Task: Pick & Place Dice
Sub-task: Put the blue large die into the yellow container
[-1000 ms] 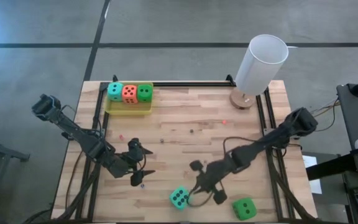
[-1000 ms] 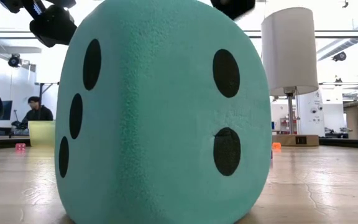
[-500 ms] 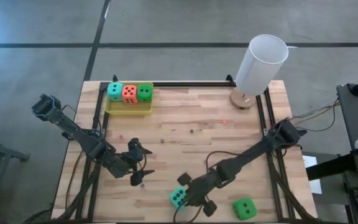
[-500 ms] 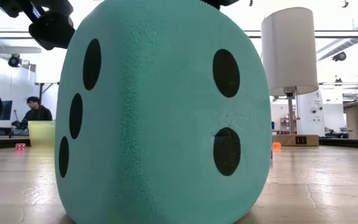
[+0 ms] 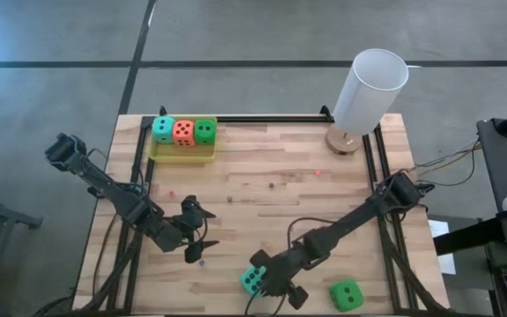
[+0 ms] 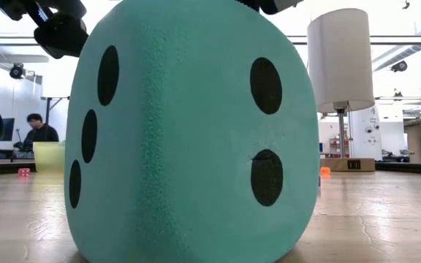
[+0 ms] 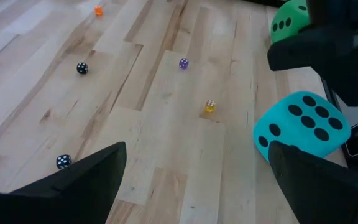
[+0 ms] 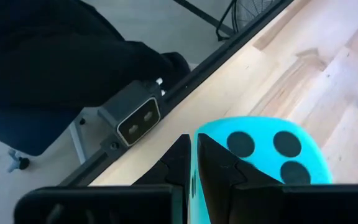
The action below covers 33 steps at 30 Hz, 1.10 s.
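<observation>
A teal die [image 5: 252, 282] rests on one face on the wooden table near its front edge and fills the low view [image 6: 188, 131]. My right gripper [image 5: 269, 275] slants down over it from the right. In the right wrist view its fingers [image 8: 191, 146] stand shut in front of the die [image 8: 266, 155]. A bright green die [image 5: 346, 295] lies to the right of it. A teal, an orange-red and a green die sit in the yellow tray [image 5: 183, 153] at the far left. My left gripper [image 5: 208, 239] hangs open over the table's left part, clear of everything. My right gripper has its shut fingertips [image 8: 182, 158] over the teal die's upper edge [image 8: 229, 124], slanting down from the table's right. Whether they touch the die, I cannot tell. The die sits flat on the table.
A lamp with a white shade [image 5: 368, 92] stands at the far right corner. Several tiny dice [image 7: 209, 106] lie scattered on the wood between the arms. A small camera [image 8: 135, 121] sits at the near edge. Dark rails run along the table's sides. A person [image 6: 41, 135] sits far behind.
My right gripper has moved toward the table's near edge and left, sinking over the teal die, most of it in the first half second. The die has kept its place.
</observation>
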### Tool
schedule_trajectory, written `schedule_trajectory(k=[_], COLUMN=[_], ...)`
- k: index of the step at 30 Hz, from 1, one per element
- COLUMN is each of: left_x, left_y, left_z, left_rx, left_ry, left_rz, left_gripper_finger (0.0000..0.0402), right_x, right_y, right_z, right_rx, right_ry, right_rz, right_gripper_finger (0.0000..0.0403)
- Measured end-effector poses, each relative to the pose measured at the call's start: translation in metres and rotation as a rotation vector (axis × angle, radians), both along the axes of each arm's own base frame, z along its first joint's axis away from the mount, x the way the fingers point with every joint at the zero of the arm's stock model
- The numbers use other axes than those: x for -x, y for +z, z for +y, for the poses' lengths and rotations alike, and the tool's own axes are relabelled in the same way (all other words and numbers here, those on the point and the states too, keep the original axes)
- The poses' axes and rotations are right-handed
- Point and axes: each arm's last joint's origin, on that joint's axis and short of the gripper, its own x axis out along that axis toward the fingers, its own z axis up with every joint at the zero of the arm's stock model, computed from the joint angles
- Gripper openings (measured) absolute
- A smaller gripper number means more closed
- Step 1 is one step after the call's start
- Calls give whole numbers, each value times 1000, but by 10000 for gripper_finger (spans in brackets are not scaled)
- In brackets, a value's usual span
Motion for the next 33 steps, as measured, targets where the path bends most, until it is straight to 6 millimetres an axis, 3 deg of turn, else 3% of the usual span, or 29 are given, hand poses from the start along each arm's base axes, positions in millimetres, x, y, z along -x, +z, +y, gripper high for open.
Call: schedule_trajectory(k=[6,19,33], left_x=[0,0,0], left_y=[0,0,0], left_z=[0,0,0], left_rx=[0,-1,-2], left_ry=[1,0,0], left_rz=[0,1,0], left_gripper_finger=[397,396,395], right_x=[0,-2,-15], right_y=[-13,-17,-22], right_z=[1,-2,-29], right_rx=[18,71,125], right_ry=[20,-28,-145], right_rz=[27,3,-5], right_gripper_finger=[28,28,28])
